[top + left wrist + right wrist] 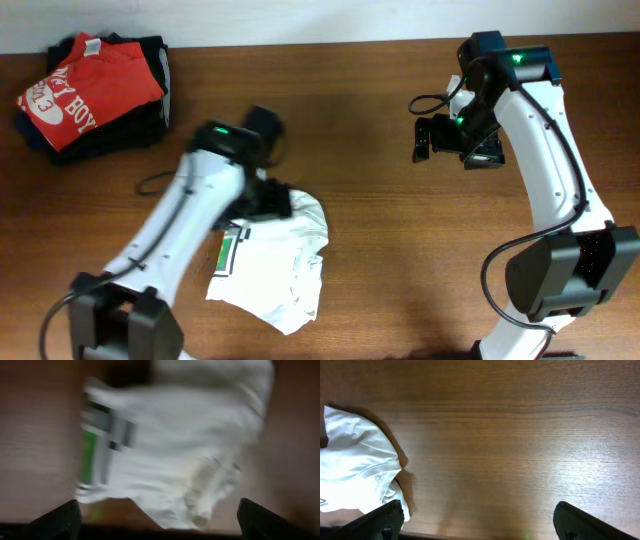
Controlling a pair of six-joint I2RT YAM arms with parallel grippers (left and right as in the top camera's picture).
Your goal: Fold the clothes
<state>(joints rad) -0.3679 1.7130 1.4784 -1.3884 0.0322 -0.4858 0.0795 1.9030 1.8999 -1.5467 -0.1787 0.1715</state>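
Left hand [157, 517] hovers wide open, holding nothing, just above the crumpled white T-shirt [275, 260] lying on the brown wood-grain tabletop [400, 250]. Right hand [479, 520], also wide, hangs well apart from it over the wood.

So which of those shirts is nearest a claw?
The white T-shirt with the green print, crumpled mid-table beneath the left claw. The red T-shirt lies far off on the dark pile.

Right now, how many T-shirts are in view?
2. The white T-shirt lies crumpled left of centre; the red T-shirt lies atop the dark folded garments in the far-left corner. That pile may hide more.
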